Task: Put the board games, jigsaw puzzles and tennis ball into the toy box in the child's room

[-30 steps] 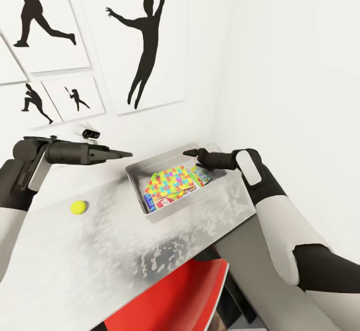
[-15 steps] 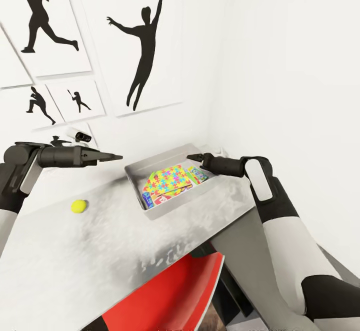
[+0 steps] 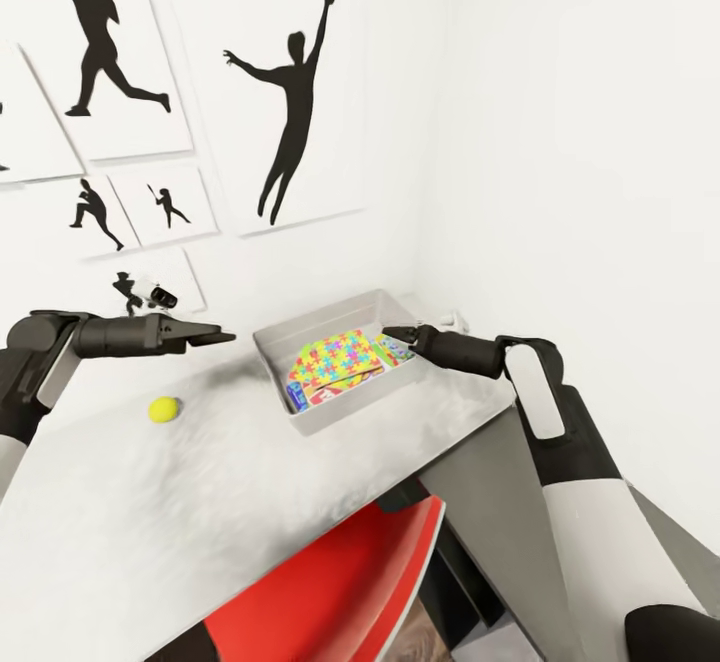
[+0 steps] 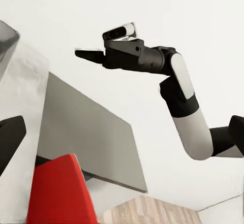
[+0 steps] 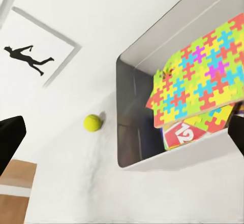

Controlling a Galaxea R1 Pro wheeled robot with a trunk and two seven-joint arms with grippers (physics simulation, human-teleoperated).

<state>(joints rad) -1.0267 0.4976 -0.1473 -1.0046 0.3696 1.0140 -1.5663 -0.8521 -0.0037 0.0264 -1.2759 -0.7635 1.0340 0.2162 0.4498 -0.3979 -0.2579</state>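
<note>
The light grey toy box (image 3: 322,420) stands on the table (image 3: 200,512) near the corner of the room. In it a jigsaw puzzle (image 3: 335,357) lies on top of board games, one red-edged (image 3: 338,398) and one at the right end (image 3: 396,349). The right wrist view shows the toy box (image 5: 152,162), the jigsaw puzzle (image 5: 198,82) and the red game (image 5: 184,133). The tennis ball (image 3: 163,409) (image 5: 92,122) rests on the table left of the box. My left gripper (image 3: 218,336) hovers open left of the box, above the table. My right gripper (image 3: 392,333) (image 4: 84,54) is open over the box's right end.
A red chair (image 3: 340,592) is tucked under the table's near edge. White walls with black silhouette sports pictures (image 3: 295,92) close in behind and to the right of the box. Bare table top lies between the ball and the near edge.
The head view has shifted, showing more wall. My right gripper has drawn back from above the box's middle toward its right end. My left gripper has pulled slightly left, away from the box.
</note>
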